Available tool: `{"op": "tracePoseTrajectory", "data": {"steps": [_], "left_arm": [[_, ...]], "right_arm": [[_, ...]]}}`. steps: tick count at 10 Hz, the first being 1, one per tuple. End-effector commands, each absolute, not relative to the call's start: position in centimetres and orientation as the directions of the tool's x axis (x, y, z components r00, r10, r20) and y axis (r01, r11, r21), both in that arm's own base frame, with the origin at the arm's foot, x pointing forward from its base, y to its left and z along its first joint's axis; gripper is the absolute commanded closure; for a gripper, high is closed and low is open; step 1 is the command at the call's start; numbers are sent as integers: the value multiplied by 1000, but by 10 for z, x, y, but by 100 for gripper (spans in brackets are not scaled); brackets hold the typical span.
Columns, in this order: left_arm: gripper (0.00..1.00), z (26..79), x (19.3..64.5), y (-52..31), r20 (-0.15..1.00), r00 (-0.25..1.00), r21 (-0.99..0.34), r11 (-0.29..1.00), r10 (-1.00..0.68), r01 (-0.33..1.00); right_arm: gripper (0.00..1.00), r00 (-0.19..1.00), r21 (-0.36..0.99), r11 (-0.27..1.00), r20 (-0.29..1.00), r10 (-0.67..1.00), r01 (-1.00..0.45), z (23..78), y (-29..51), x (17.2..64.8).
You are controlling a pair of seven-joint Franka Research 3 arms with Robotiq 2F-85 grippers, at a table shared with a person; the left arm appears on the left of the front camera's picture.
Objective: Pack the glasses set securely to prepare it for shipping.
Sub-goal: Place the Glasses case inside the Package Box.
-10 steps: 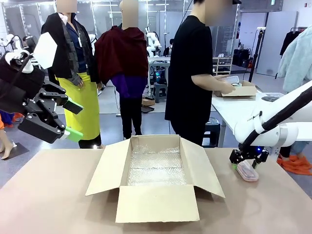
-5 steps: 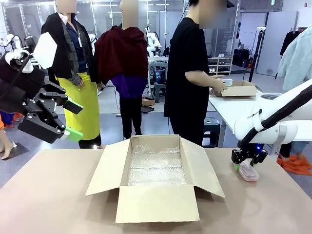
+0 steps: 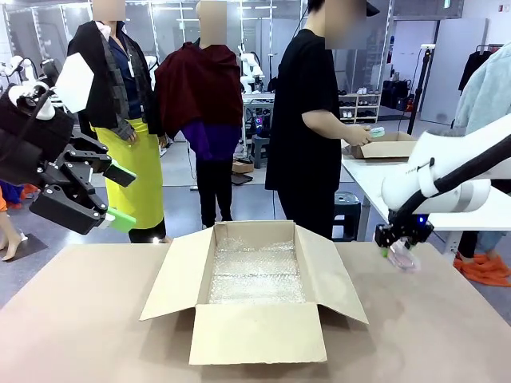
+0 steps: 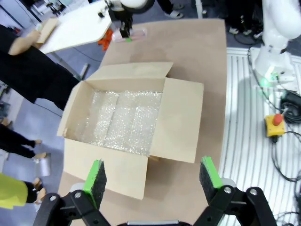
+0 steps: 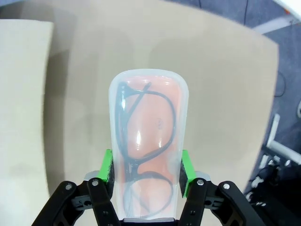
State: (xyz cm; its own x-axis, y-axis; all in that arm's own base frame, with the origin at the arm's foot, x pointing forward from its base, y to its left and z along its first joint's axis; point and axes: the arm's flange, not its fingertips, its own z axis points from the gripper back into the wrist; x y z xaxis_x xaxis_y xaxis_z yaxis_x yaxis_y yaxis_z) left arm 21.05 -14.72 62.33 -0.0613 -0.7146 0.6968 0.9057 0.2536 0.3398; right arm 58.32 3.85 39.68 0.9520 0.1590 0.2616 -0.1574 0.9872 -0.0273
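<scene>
Gripping the pink case (image 5: 148, 136) across its narrow width with the right pincer (image 5: 146, 165), near the table's (image 3: 447, 335) far right corner. Probably light, stiff, slick plastic with a crackable clear top; best squeezed gently on the long sides. Holding nothing in the left pincer (image 4: 153, 176), spread wide.

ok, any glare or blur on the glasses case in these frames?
Right wrist view: pink glasses case sharp, small glare spots on its clear lid, spectacles readable, right claw shut on it. Front view: case small and soft. Left wrist view: case tiny; bubble wrap in the cardboard box glints.
</scene>
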Motion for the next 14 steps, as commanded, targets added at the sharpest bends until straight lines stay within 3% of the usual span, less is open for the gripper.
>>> {"op": "tracePoseTrajectory", "data": {"steps": [1, 4, 6, 9, 14], "left_arm": [[0, 623, 209, -145, 692, -60, 334, 244, -719, 911], [0, 623, 209, -145, 692, -60, 334, 244, -719, 911], [0, 623, 209, -145, 692, -60, 334, 244, -719, 911], [0, 623, 209, -145, 692, -60, 334, 244, -719, 911], [0, 623, 209, -145, 692, -60, 334, 244, -719, 911]], "right_arm": [[61, 922, -60, 967, 291, 255, -248, 430, 54, 561], [61, 832, -100, 868, 250, 495, -486, 466, 87, 548], [61, 485, -67, 513, 241, 840, -856, 497, 135, 530], [61, 320, -133, 359, 250, 914, -924, 512, 226, 531], [61, 135, -156, 161, 166, 977, -975, 462, 363, 566]]}}
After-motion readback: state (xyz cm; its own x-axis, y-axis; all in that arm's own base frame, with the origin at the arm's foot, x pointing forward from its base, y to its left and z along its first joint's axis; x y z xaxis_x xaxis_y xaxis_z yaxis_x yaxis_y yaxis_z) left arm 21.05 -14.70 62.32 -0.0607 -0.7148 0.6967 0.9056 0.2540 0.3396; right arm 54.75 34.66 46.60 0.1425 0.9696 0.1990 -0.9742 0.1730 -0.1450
